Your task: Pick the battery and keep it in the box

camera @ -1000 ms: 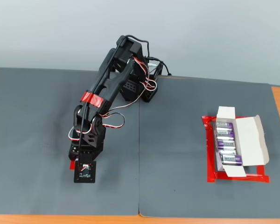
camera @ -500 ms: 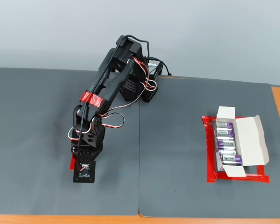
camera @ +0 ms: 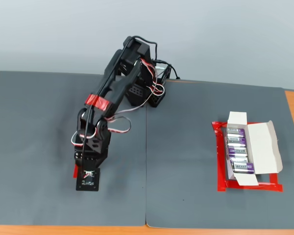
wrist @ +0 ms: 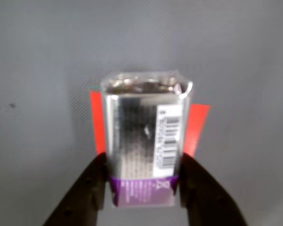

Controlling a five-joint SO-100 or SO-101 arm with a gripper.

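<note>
While hidden from the fixed view, pincer clasps battery.

The glossy, foil-like silver and purple block battery sits between matt black plastic fingers over a finely woven dark grey mat, while the white box looks like smooth matt cardboard on shiny red tape.

close downward wrist view; high frontal fixed view over mat
</note>
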